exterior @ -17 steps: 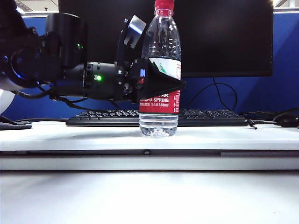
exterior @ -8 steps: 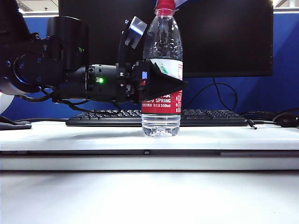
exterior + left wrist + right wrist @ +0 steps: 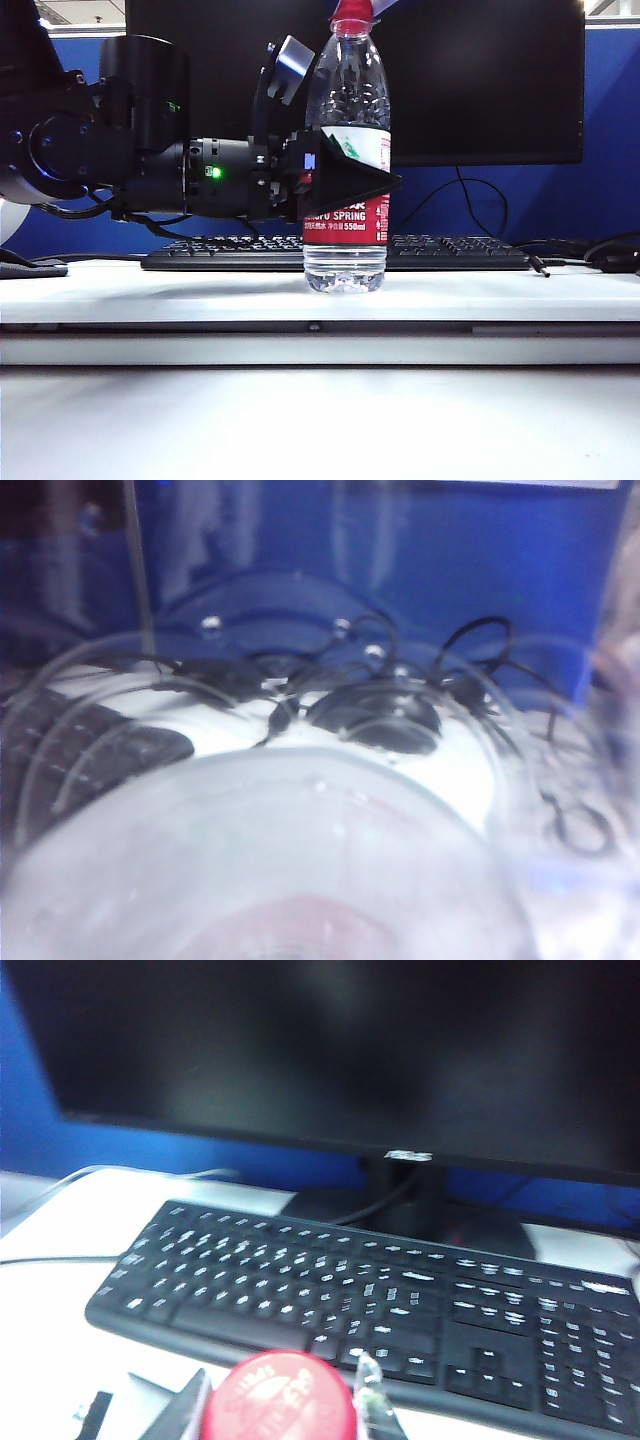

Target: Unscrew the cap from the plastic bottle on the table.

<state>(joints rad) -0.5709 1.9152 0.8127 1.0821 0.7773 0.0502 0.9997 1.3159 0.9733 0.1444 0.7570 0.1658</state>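
The left gripper (image 3: 372,180) is clamping its 2 black fingers (image 3: 345,178) around the labelled middle of the plastic bottle (image 3: 346,150), gripping it firmly. Above the bottle, the right gripper (image 3: 280,1400) is setting its fingers (image 3: 372,1392) on either side of the cap (image 3: 276,1396), though I cannot tell if they are pressing it. The bottle is standing upright on the table (image 3: 200,290), just in front of the keyboard (image 3: 450,253) and the monitor (image 3: 480,80).
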